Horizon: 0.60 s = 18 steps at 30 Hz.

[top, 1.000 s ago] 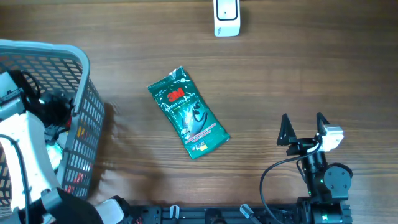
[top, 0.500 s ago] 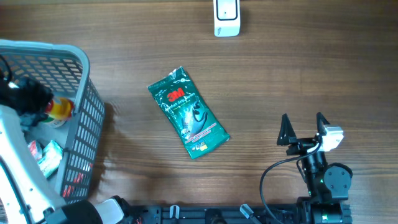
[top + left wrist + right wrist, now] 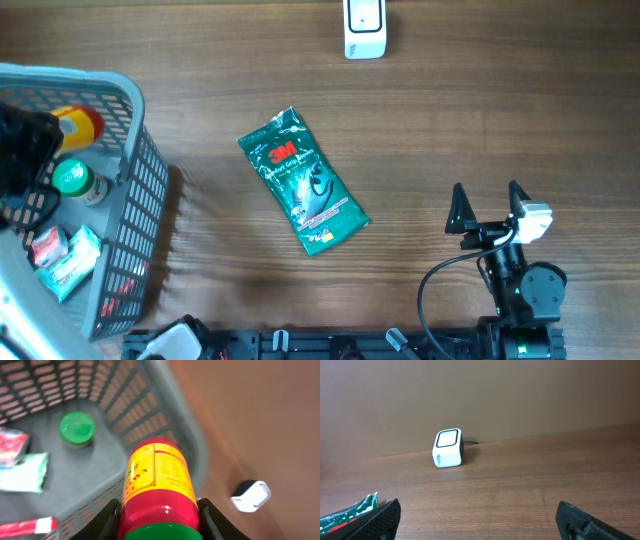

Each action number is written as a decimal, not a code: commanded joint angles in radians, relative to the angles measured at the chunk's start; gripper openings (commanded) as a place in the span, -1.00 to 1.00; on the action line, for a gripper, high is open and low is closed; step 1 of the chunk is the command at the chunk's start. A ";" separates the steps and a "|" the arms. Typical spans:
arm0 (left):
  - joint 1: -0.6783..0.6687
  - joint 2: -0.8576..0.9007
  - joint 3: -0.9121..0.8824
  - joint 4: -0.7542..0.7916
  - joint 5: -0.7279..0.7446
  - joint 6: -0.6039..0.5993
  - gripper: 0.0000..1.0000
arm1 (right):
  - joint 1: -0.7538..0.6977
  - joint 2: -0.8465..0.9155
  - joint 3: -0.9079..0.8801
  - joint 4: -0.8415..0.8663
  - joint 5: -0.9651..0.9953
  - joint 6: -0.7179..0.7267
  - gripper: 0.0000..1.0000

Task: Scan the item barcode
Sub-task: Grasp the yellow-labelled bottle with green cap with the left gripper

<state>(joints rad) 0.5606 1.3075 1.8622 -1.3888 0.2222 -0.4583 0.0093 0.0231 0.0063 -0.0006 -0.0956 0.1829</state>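
The red cylindrical bottle (image 3: 159, 491) has a yellow label and green cap; grey lattice plastic basket (image 3: 141, 200); green foil packet (image 3: 302, 182), red logo; brown wood-grain surface (image 3: 500, 110).

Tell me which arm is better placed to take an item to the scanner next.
Left. The left gripper is closed on the red and yellow bottle above the basket. The right gripper stands open and empty, with nothing to bring to the scanner.

basket (image 3: 130, 200) 1 | scanner (image 3: 364, 27) 1 | bottle (image 3: 157, 490) 1 | jar (image 3: 75, 178) 1 | pouch (image 3: 303, 182) 1 | sachets (image 3: 70, 265) 3
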 commanded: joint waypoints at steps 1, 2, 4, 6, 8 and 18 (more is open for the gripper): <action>0.005 -0.090 0.027 0.065 0.132 0.001 -0.32 | -0.007 0.000 -0.001 0.003 0.017 0.010 1.00; 0.005 -0.109 0.027 0.079 0.150 0.000 -0.32 | -0.007 0.000 -0.001 0.003 0.017 0.010 1.00; 0.004 -0.142 0.027 0.098 0.191 -0.003 -0.31 | -0.007 0.000 -0.001 0.003 0.017 0.010 0.99; 0.004 -0.158 0.027 0.099 0.240 -0.022 -0.32 | -0.007 0.000 -0.001 0.003 0.017 0.010 1.00; -0.019 -0.163 0.027 0.091 0.294 -0.022 -0.32 | -0.007 0.000 -0.001 0.003 0.017 0.011 1.00; -0.478 -0.040 0.027 0.064 0.204 -0.021 -0.33 | -0.007 0.000 -0.001 0.003 0.017 0.010 0.99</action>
<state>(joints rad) 0.2161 1.2087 1.8694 -1.3369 0.4709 -0.4740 0.0093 0.0231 0.0063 -0.0006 -0.0952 0.1829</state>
